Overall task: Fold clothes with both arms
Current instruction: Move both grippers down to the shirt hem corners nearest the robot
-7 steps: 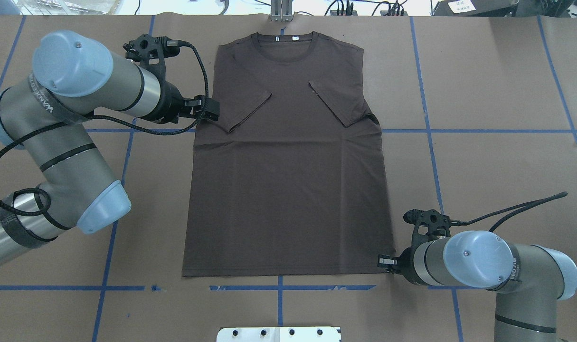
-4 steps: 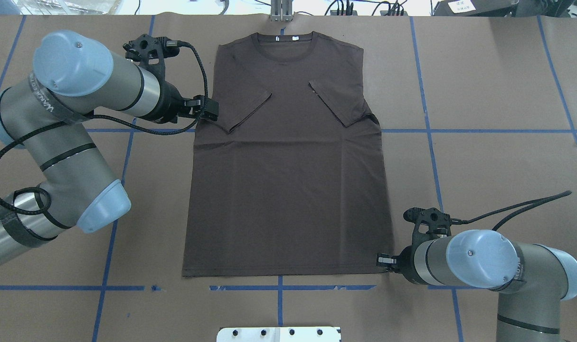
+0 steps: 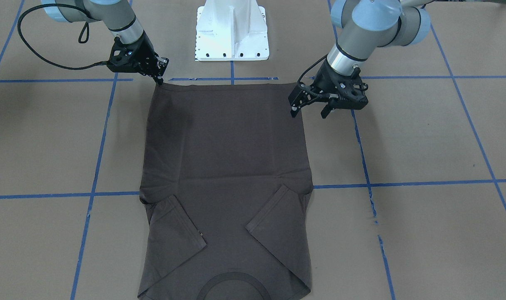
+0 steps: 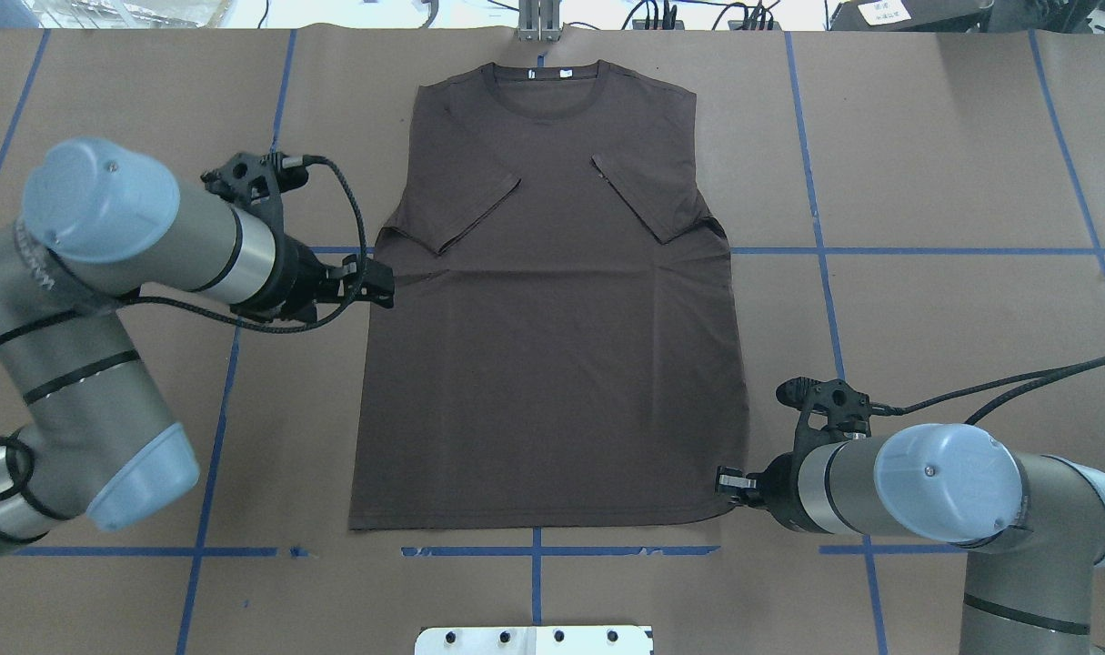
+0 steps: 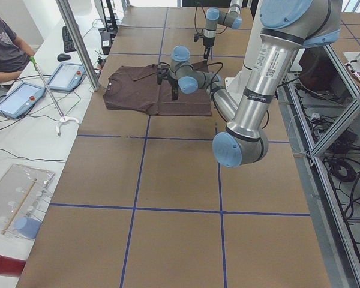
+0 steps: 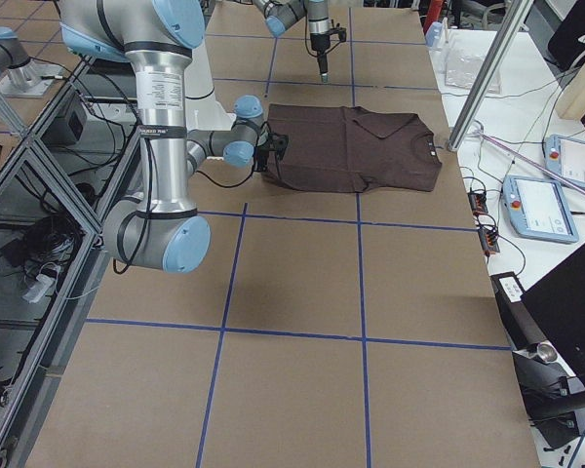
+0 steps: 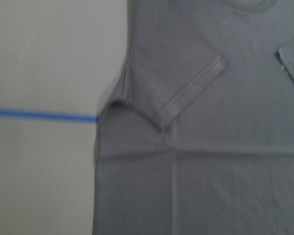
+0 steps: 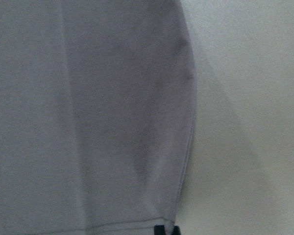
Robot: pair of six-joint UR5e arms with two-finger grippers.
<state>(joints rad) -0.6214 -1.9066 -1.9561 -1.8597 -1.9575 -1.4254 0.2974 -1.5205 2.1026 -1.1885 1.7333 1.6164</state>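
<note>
T-shirt (image 4: 552, 364) lay spread flat on the brown table (image 4: 925, 182), and in the overhead view its collar (image 4: 541, 91) sat at 12 o'clock and its hem (image 4: 534, 526) at 6. Both short sleeves (image 4: 466, 205) were tucked in across the chest, so the opening folds looked done. Every fold of the body was left to do.

At the hem's 5 o'clock corner the right gripper (image 4: 723, 479) was pinched down on the cloth, and that corner curled up a touch. It looked like a real grasp. Over at 9 o'clock the left gripper (image 4: 384, 284) hung above the shirt's side edge, spread wide and holding nothing. By my read it needed a hold of its own before any two-arm fold could go.
</note>
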